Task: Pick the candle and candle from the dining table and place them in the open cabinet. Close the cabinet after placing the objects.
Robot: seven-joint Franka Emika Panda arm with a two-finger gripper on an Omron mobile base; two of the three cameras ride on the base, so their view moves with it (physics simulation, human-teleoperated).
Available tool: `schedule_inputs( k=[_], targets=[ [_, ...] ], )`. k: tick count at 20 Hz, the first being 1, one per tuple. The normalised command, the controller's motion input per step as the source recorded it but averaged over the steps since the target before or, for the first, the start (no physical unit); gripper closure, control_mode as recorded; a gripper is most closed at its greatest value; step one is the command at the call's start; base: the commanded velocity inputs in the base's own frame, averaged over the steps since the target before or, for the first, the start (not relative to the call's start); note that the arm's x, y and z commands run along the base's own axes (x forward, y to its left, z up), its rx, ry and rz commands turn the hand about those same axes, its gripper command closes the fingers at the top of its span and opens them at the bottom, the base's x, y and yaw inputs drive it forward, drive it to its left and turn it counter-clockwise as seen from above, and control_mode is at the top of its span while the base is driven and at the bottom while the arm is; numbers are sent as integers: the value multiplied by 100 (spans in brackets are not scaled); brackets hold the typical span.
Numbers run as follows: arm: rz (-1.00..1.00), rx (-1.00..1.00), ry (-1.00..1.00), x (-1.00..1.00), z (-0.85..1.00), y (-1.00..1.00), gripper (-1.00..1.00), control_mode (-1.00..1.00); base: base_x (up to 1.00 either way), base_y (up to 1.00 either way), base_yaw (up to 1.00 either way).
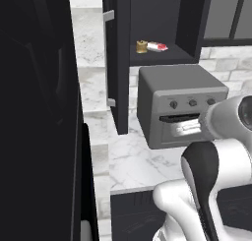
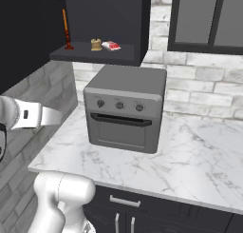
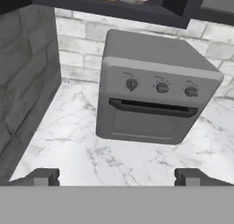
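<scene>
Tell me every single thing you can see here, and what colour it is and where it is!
Cabinet: one, dark charcoal, on the wall above the oven, door open.
Tall candle: one, orange-red, standing at the left of the cabinet shelf.
Short candle: one, yellowish, middle of the shelf.
Red and white item: one, lying right of the short candle; too small to tell what it is.
Toaster oven: one, grey, three knobs, on the counter under the cabinet.
Counter: one, white marble with grey veins.
Glass-paned cabinet: one, dark frame, upper right.
Brick wall: light grey, behind the counter.
Gripper: one, dark tips, jaws open, holding nothing.
</scene>
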Motion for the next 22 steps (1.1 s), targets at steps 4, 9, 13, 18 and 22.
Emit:
schedule_inputs(
  k=[4,9,13,18,22],
  targets=[
    [0,-16,4,-60,1,0,-100,-100,0,0,0],
    [0,-24,6,-44,0,0,-100,-100,0,0,0],
    [1,-25,2,-13,0,0,-100,-100,0,0,0],
    [4,-22,1,0,2,0,-100,-100,0,0,0],
    [14,-23,2,0,1,0,-100,-100,0,0,0]
  ],
)
